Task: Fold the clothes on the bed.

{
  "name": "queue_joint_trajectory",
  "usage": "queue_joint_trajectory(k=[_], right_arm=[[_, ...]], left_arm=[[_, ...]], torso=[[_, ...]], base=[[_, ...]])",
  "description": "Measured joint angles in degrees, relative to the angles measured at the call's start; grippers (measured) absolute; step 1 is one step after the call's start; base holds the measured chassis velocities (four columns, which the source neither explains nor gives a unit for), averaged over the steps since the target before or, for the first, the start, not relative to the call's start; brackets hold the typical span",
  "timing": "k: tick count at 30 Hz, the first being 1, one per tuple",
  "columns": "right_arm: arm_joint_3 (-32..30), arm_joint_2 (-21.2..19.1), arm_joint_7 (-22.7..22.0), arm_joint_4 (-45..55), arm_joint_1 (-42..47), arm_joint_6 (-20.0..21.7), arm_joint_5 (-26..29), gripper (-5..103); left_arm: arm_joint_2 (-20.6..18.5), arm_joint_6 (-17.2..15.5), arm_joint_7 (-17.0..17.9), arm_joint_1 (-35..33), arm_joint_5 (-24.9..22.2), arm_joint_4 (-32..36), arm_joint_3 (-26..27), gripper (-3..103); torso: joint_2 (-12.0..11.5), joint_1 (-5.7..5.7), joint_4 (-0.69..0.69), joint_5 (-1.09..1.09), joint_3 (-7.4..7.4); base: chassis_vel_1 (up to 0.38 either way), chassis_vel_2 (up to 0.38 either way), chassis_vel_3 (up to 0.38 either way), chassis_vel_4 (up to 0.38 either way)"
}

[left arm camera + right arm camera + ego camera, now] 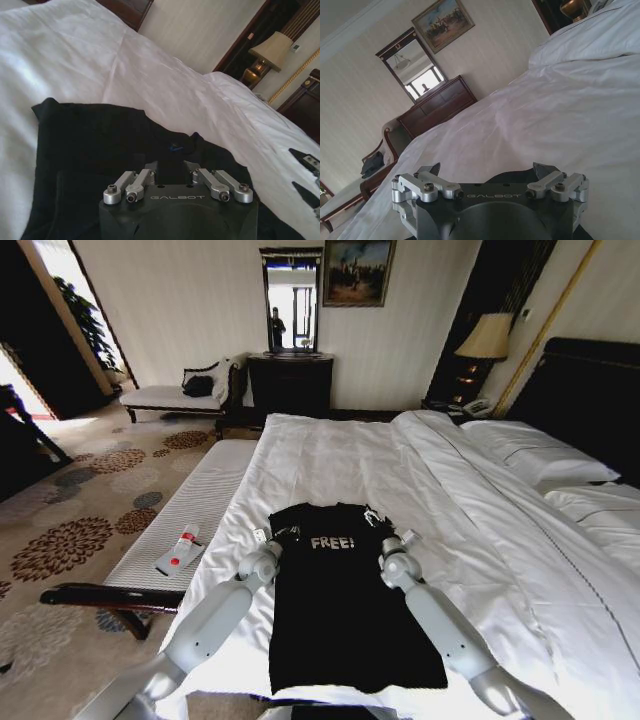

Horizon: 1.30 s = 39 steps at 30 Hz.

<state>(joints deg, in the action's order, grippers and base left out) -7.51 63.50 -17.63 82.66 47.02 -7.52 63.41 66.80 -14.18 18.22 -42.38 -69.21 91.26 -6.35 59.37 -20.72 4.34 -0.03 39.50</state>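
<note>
A black short-sleeved T-shirt (345, 610) with white "FREE" lettering lies flat, chest up, on the white duvet of a large bed (330, 460), near the bed's foot edge, collar toward the dresser and hem toward the robot. It appears still at about its full width, sleeves tucked under. The left gripper (283, 536) is moving near the shirt's left shoulder corner and the right gripper (384, 530) rests at its right shoulder corner. In the left wrist view the left gripper (172, 167) has its fingers partly open over dark cloth; in the right wrist view the right gripper (490, 172) is spread wide, nothing visibly pinched. The fabric looks light, soft and limp, likely to sag and wrinkle, and to drag on the duvet. The two shoulder corners seem the sensible places to pinch.
</note>
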Motion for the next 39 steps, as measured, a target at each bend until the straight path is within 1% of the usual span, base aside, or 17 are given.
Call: queue_joint_trajectory(k=[1, 2, 3, 4, 6, 8, 10, 12, 14, 17, 20, 24, 30, 33, 34, 37, 39], right_arm=[[-0.1, 0.0, 0.0, 0.1, 0.3, 0.0, -0.1, 100], [-0.1, 0.0, 0.0, 0.1, 0.3, 0.0, -0.1, 100], [-0.2, 0.0, 0.0, 0.2, 0.5, 0.0, -0.2, 100], [-0.4, -0.1, 0.0, 0.3, 0.8, 0.0, -0.3, 100], [-0.6, -0.1, 0.0, 0.6, 1.3, 0.0, -0.4, 100], [-0.8, -0.2, 0.0, 0.8, 1.6, 0.0, -0.5, 100], [-0.9, -0.4, 0.0, 0.9, 1.9, 0.0, -0.5, 100], [-1.1, -0.4, 0.1, 1.0, 2.1, -0.1, -0.7, 100], [-1.1, -0.4, 0.1, 1.1, 2.2, -0.1, -0.8, 100], [-1.1, -0.1, 0.1, 1.3, 2.2, -0.1, -1.0, 100], [-1.0, 0.0, 0.0, 1.6, 2.3, -0.1, -1.0, 100], [-1.1, -0.2, -0.1, 1.8, 2.5, -0.1, -1.0, 100], [-1.4, -0.7, -0.2, 2.0, 3.0, -0.1, -1.1, 100], [-1.4, -0.7, -0.2, 2.0, 3.0, -0.1, -1.2, 100], [-1.4, -0.7, -0.2, 2.0, 3.0, -0.1, -1.2, 100], [-1.4, -0.7, -0.3, 1.9, 2.8, -0.1, -1.2, 100], [-1.4, -0.7, -0.3, 1.9, 2.7, -0.1, -1.2, 100]], left_arm=[[-0.1, -0.7, 0.2, -0.8, -2.8, 1.8, 0.9, 37], [-0.1, -0.7, 0.2, -0.8, -2.8, 1.8, 0.9, 37], [-0.2, -1.0, 0.3, -1.5, -4.0, 2.9, 1.6, 43], [-0.5, -1.0, 0.3, -2.4, -4.0, 3.7, 2.3, 48], [-1.1, -0.9, 0.0, -4.3, -2.1, 4.3, 4.0, 59], [-1.5, -0.8, -0.2, -5.5, -1.4, 4.6, 5.3, 59], [-1.9, -0.6, -0.5, -7.5, -0.9, 5.0, 7.6, 70], [-2.0, 0.0, -1.6, -9.7, 0.6, 5.1, 10.8, 81], [-1.9, 0.2, -2.0, -10.5, 0.9, 5.1, 11.8, 81], [-1.4, 0.6, -3.1, -12.8, 1.5, 5.5, 13.9, 96], [-1.0, 0.7, -3.3, -13.2, 1.9, 5.6, 14.2, 100], [-0.4, 1.0, -3.3, -13.1, 2.6, 5.3, 13.4, 100], [-0.1, 1.0, -3.2, -12.2, 2.6, 5.3, 10.4, 100], [-0.1, 1.0, -3.3, -12.5, 3.0, 7.3, 8.0, 100], [-0.1, 1.0, -3.3, -12.5, 3.0, 7.3, 8.0, 100], [-0.8, 1.1, -4.2, -14.0, 2.9, 11.9, 7.1, 100], [-1.0, 1.2, -4.6, -14.2, 2.4, 12.9, 7.2, 100]], torso=[[0.0, 0.0, 0.0, 0.0, 0.0], [0.0, 0.0, 0.0, 0.0, 0.0], [0.0, 0.0, 0.01, 0.0, 0.0], [0.0, 0.0, 0.01, 0.0, -0.01], [0.0, 0.0, 0.0, 0.0, 0.0], [0.0, 0.0, -0.01, 0.0, 0.0], [0.0, 0.0, -0.02, -0.01, 0.0], [0.0, 0.0, -0.02, -0.01, -0.01], [0.0, 0.0, -0.02, -0.01, 0.0], [0.0, 0.0, -0.02, -0.01, 0.0], [0.0, 0.01, -0.02, -0.01, 0.0], [0.0, 0.01, 0.0, 0.0, 0.0], [0.0, 0.0, 0.0, 0.0, 0.0], [0.0, 0.0, 0.01, 0.0, 0.0], [0.0, 0.0, 0.01, 0.0, 0.0], [0.0, 0.0, -0.02, 0.0, 0.0], [0.0, 0.0, -0.02, 0.0, 0.0]], base=[[0.0, 0.0, 0.0, 0.0], [0.0, 0.0, 0.0, 0.0], [0.0, 0.0, 0.0, 0.0], [0.0, 0.0, 0.0, 0.0], [0.0, 0.0, 0.0, 0.0], [0.0, 0.0, 0.0, 0.0], [0.0, 0.0, 0.0, 0.0], [0.0, 0.0, 0.0, 0.0], [0.0, 0.0, 0.0, 0.0], [0.0, 0.0, 0.0, 0.0], [0.0, 0.0, 0.0, 0.0], [0.0, 0.0, 0.0, 0.0], [0.0, 0.0, 0.0, 0.0], [0.0, 0.0, 0.0, 0.0], [0.0, 0.0, 0.0, 0.0], [0.0, 0.0, 0.0, 0.0], [0.0, 0.0, 0.0, 0.0]])
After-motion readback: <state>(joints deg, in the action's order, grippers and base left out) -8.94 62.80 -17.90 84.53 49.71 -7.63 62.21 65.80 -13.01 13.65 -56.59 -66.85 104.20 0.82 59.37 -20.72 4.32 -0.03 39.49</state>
